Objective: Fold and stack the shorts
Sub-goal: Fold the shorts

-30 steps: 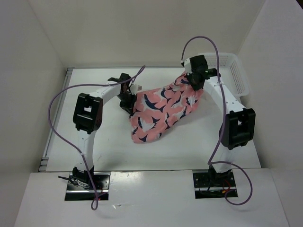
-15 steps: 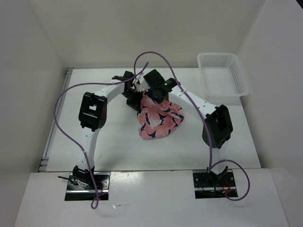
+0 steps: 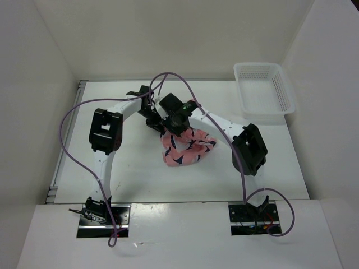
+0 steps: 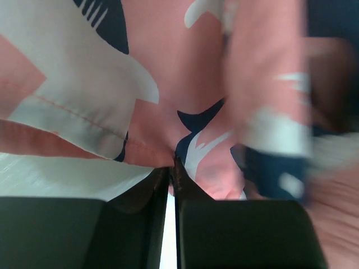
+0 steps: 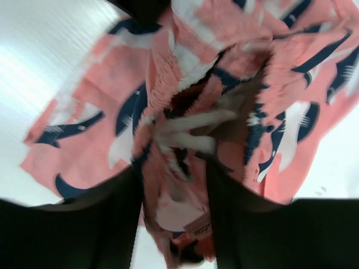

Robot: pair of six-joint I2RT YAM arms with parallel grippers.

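The salmon-pink shorts (image 3: pixel 188 148) with navy-and-white fish shapes lie bunched in a doubled-over heap at the table's middle. My left gripper (image 3: pixel 156 120) sits at the heap's far left corner. In the left wrist view its jaws (image 4: pixel 171 168) are shut on a thin edge of the shorts (image 4: pixel 168 84). My right gripper (image 3: pixel 175 128) hovers right beside the left one, over the same corner. In the right wrist view its fingers (image 5: pixel 173 168) stand apart, with the gathered waistband and white drawstring of the shorts (image 5: pixel 84 123) lying loose between them.
A white plastic basket (image 3: pixel 279 92) stands at the far right corner of the table. White walls close in the left, back and right sides. The two arms' purple cables arch over the shorts.
The right arm swept left from the basket side, carrying its end of the shorts over to the left gripper and doubling the cloth. Its jaws have now opened. The left gripper barely moved.
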